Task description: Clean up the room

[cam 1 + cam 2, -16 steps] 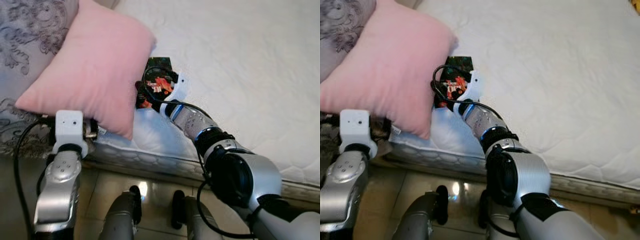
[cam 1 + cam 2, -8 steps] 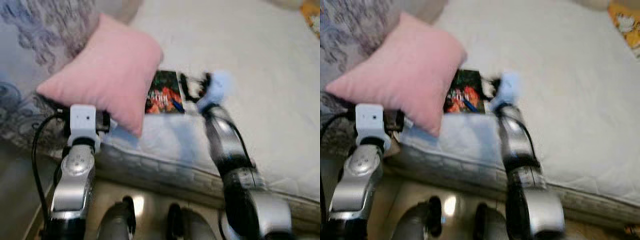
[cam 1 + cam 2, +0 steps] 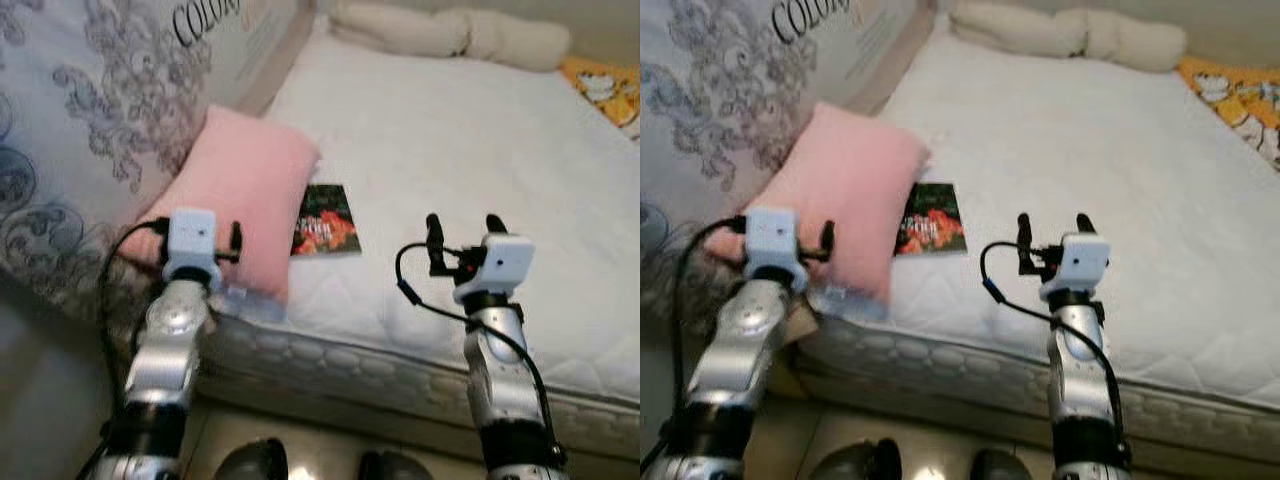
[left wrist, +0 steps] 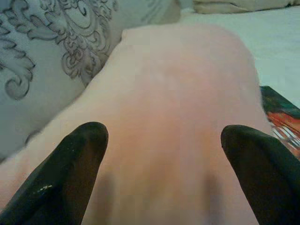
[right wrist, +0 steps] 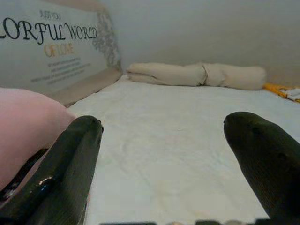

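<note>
Both grippers hang open above the near edge of the bed, holding nothing.

Left gripper (image 4: 161, 154), fingers spread, sits just short of the one pink pillow (image 3: 240, 190), which lies at the mattress's (image 3: 480, 150) left side against a grey patterned cushion (image 3: 90, 120). One book (image 3: 325, 220) with a dark red-and-green cover lies flat on the mattress, its left edge tucked under the pillow. Right gripper (image 3: 466, 232) hovers over bare mattress right of the book, well apart from it. One cream bolster (image 3: 1070, 32) lies along the far edge, an orange cloth (image 3: 1240, 90) at the far right corner.
</note>
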{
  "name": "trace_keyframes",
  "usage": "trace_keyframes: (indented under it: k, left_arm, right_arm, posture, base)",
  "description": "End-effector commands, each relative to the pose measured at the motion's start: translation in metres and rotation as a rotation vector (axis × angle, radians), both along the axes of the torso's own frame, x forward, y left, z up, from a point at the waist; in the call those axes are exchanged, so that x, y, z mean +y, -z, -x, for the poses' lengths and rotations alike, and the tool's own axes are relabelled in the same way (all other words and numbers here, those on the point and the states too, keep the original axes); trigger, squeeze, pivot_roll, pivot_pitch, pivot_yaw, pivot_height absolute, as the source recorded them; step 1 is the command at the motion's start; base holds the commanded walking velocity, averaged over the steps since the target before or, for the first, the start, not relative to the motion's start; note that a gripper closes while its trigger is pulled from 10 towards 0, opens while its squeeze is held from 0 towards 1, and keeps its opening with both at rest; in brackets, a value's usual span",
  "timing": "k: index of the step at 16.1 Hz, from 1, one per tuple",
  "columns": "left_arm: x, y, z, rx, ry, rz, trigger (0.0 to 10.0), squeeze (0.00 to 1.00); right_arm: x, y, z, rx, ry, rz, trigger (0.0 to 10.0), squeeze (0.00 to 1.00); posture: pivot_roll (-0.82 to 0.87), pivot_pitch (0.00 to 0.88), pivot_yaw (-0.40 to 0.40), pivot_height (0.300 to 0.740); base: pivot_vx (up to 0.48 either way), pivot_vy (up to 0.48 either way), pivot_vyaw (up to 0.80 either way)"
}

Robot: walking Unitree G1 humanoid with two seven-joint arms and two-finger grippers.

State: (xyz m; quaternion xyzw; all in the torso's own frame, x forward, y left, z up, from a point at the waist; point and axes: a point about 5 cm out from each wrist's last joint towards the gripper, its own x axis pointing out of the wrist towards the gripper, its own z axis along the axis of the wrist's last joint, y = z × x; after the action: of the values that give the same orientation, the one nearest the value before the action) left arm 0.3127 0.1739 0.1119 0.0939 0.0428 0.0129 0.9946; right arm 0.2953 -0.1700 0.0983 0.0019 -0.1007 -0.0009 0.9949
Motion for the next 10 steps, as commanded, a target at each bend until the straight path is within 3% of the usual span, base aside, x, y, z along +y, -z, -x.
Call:
trace_keyframes:
  k: [1,5,9,10]
  left_arm:
    - [-0.002,0.003,-0.002,0.006,0.007,0.003,10.0,0.0]
    - [-0.004,0.003,-0.011,-0.015,0.042,-0.012,10.0,0.0]
    - [-0.023,-0.01,-0.008,-0.125,0.185,-0.028,10.0,0.0]
    - [-0.025,-0.011,-0.011,-0.119,0.227,0.016,10.0,0.0]
  right_arm:
    - [0.003,-0.004,-0.002,0.002,-0.01,0.019,10.0,0.16]
    - [0.002,-0.006,0.0,0.001,0.002,0.008,10.0,0.16]
    - [-0.01,0.002,0.006,0.039,0.054,-0.037,10.0,0.16]
    - [-0.009,0.002,0.004,0.044,0.059,-0.046,10.0,0.16]
  posture:
    - [0.0,0.0,-0.02,0.736]
    - [0.0,0.0,-0.022,0.736]
    - [0.0,0.0,-0.016,0.736]
    - [-0.01,0.0,-0.006,0.736]
  base:
    - [0.0,0.0,0.0]
    - [0.0,0.0,0.0]
    - [0.0,0.0,0.0]
    - [0.0,0.0,0.0]
